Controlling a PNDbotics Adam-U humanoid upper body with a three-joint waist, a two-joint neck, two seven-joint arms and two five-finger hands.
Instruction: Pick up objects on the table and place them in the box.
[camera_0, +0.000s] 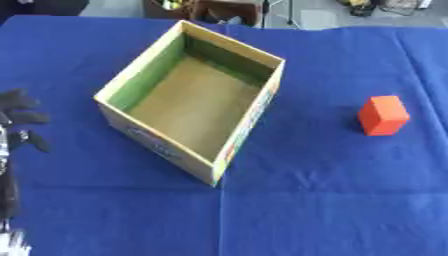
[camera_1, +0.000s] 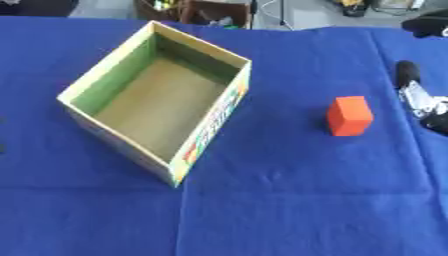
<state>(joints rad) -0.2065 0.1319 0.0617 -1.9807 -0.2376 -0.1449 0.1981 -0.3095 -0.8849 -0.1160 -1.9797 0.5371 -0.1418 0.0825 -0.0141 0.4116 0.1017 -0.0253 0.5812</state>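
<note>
Left eye view had the open cardboard box (camera_0: 196, 100) set askew on the table (camera_0: 332, 200), which wore a slightly wrinkled blue cloth. Rectangular box: green inner walls, brown floor, printed outer faces, nothing inside. Orange block (camera_0: 383, 115), matte and boxy, sat on the cloth well right of it. Left hand (camera_0: 19, 117) showed at the left edge, fingers relaxed, holding nothing. Right hand (camera_1: 420, 100) sat at the right edge beyond the block; fingers: cannot tell.
</note>
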